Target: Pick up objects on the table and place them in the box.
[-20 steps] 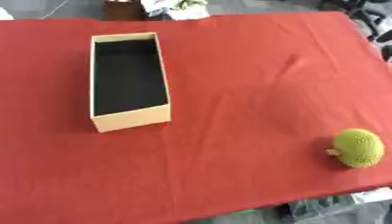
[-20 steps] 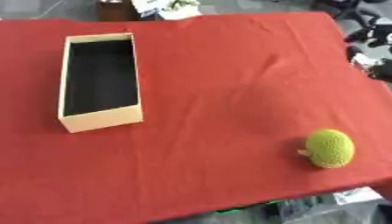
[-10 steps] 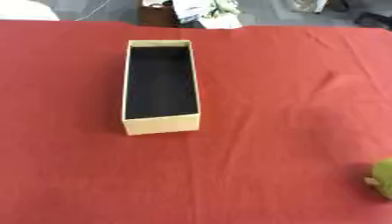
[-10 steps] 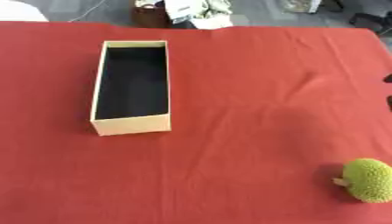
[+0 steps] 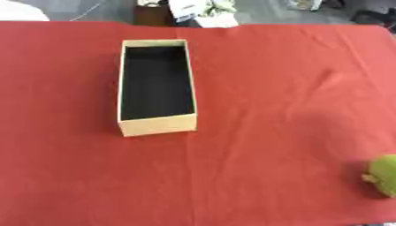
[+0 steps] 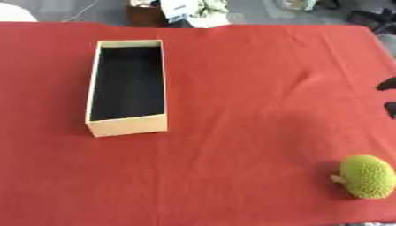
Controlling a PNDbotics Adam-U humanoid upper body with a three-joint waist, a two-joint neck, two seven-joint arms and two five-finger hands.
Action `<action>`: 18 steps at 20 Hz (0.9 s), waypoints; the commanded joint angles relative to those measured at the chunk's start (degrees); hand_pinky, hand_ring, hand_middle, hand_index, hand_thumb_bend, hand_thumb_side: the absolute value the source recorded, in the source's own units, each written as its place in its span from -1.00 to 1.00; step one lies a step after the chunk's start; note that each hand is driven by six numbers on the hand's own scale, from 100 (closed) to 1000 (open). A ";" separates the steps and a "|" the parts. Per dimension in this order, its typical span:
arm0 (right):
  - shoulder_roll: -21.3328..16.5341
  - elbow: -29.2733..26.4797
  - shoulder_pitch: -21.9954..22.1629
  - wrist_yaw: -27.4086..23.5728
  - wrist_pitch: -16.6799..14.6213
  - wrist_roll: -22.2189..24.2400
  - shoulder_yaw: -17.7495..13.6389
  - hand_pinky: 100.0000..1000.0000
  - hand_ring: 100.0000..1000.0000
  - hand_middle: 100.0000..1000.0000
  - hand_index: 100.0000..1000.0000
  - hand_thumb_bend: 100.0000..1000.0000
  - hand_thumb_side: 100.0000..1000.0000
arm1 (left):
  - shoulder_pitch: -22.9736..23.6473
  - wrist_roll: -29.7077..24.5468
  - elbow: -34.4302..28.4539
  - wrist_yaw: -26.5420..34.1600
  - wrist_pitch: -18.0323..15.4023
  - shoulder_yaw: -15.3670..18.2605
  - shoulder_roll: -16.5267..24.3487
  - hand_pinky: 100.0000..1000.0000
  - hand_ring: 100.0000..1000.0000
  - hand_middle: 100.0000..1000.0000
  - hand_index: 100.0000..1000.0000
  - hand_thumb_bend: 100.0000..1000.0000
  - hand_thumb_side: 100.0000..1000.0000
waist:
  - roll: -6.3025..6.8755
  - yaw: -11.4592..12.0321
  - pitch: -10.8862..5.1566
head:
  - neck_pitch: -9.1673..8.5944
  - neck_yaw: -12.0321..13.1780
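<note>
Box (image 6: 127, 126) open on red cloth (image 6: 247, 88), green fruit (image 6: 367, 176) well apart.

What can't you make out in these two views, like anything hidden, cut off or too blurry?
- Green bumpy object: whole in the right eye view, cut off by the right edge in the left eye view; what it is stays unclear.
- Box: its dark inside shows nothing, and the shade could hide something small.
- Dark shapes at the right eye view's right edge: cut off, unidentifiable.
- Clutter beyond the red table: blurred.
- Neither hand is identifiable.
</note>
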 commanded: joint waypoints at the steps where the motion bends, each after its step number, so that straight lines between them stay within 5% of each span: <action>1: -3.13 -1.26 -0.86 -1.08 -0.01 2.15 -0.79 0.78 0.92 0.78 0.78 -1.00 0.22 | 0.39 -0.02 -0.85 -0.41 0.36 0.69 0.81 0.02 0.20 0.37 0.23 -0.92 0.30 | 0.16 -0.43 -1.11 | 0.76 -0.34; 18: -1.74 -11.25 1.27 2.21 0.31 5.92 -0.79 0.83 0.93 0.80 0.79 -1.00 0.17 | 1.10 0.36 -0.85 -0.43 -0.56 0.66 0.72 0.02 0.20 0.37 0.23 -0.93 0.30 | 1.59 -2.64 -1.80 | 1.00 0.49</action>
